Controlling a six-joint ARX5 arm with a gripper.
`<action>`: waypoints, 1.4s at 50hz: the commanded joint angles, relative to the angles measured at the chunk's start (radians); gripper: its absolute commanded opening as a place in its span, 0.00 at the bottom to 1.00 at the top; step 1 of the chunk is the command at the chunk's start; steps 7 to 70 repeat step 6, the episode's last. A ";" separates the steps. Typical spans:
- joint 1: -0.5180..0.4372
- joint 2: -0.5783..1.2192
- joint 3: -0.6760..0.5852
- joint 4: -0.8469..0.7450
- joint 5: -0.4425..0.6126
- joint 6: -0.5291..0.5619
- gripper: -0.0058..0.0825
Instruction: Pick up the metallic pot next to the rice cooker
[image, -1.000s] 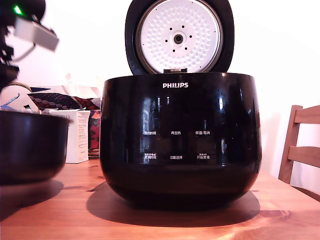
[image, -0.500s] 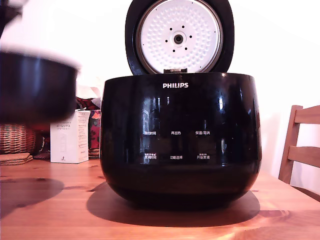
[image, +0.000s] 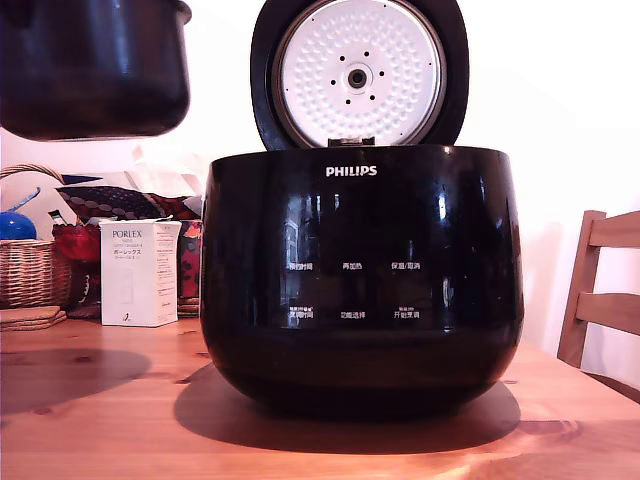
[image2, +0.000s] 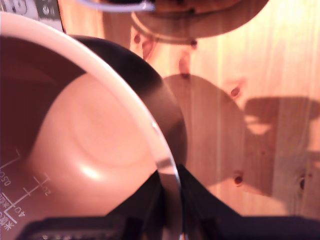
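Up goes the metallic pot (image: 92, 65), clear above the table (image: 110, 400) beside the rice cooker (image: 360, 280); gripper (image2: 170, 200) jaws pinch its thin rim; stiff, slick, likely to swing.

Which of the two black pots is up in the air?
The smaller plain metallic pot, at the exterior view's upper left, hangs clear above the table. The big rice cooker marked PHILIPS sits on the wood with its lid open.

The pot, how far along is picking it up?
Done: the pot hangs in the air, clear of the table, above and to the exterior view's left of the cooker. In hand: the tool clamps its rim. Left: nothing visible, only holding it.
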 joint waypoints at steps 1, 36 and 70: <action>-0.001 -0.025 0.022 0.030 -0.007 -0.003 0.04; -0.001 -0.025 0.022 0.030 -0.007 -0.003 0.04; -0.001 -0.025 0.022 0.030 -0.007 -0.003 0.04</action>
